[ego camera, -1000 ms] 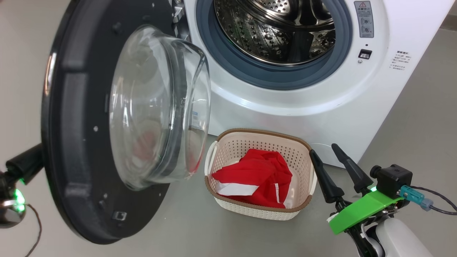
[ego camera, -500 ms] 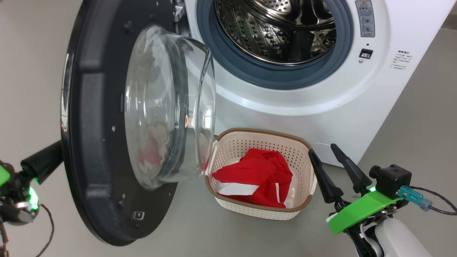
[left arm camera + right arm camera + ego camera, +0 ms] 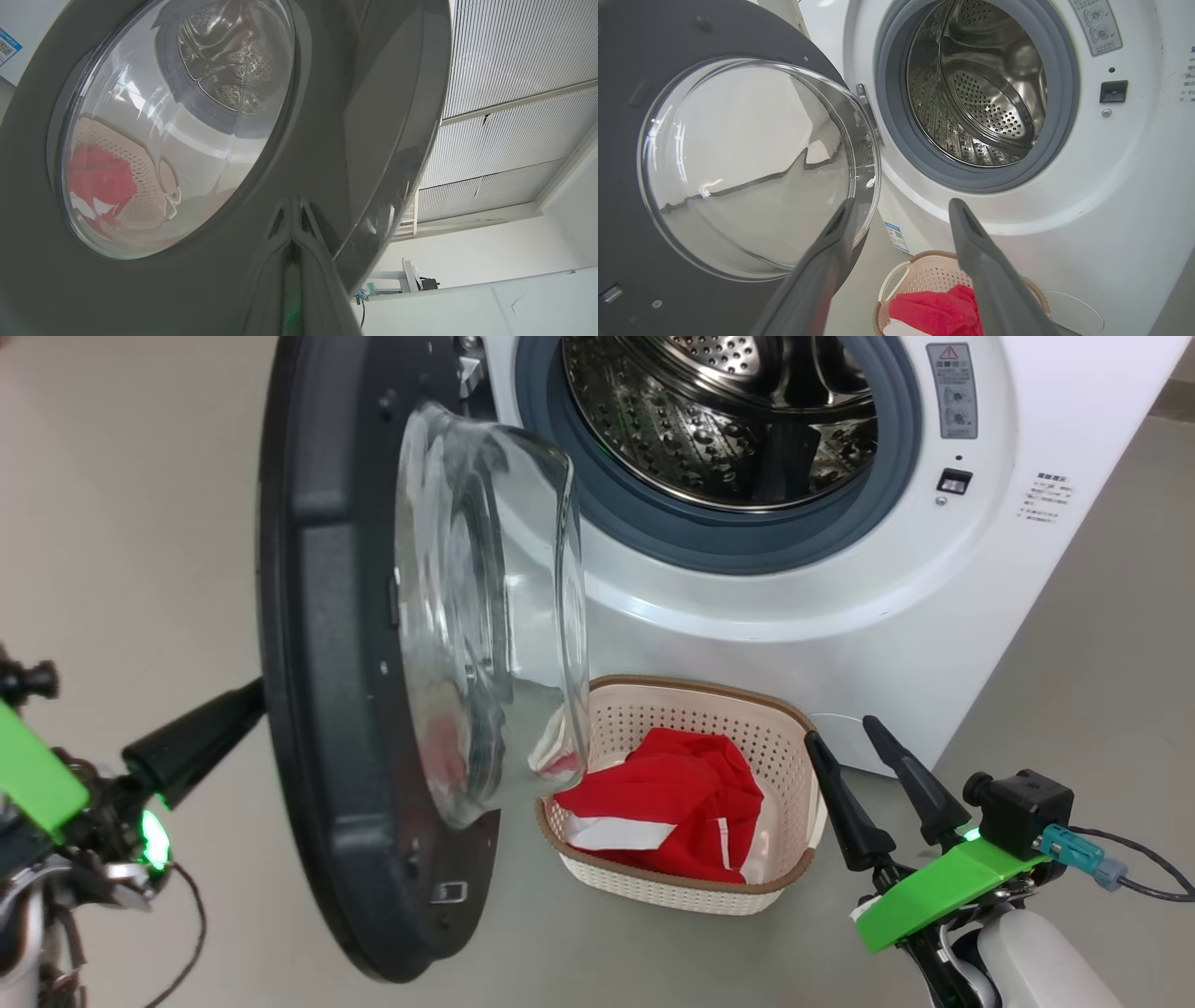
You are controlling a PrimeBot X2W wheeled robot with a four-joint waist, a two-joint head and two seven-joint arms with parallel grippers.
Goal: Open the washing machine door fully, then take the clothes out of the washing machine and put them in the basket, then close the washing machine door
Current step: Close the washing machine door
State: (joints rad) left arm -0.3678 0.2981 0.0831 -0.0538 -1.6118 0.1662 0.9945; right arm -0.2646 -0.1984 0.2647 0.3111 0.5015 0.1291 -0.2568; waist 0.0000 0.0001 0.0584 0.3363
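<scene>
Left claw closed against door, right claw parted

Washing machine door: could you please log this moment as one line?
washing machine door: partly open | left pincer: shut, tips on its outer face | right pincer: open | clothes: in basket | drum: empty

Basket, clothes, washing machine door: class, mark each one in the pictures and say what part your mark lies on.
the basket (image 3: 691, 721), head view, on its perforated back wall.
the clothes (image 3: 672, 793), head view, on the red fabric mid-heap.
the washing machine door (image 3: 327, 663), head view, on its dark inner rim.
</scene>
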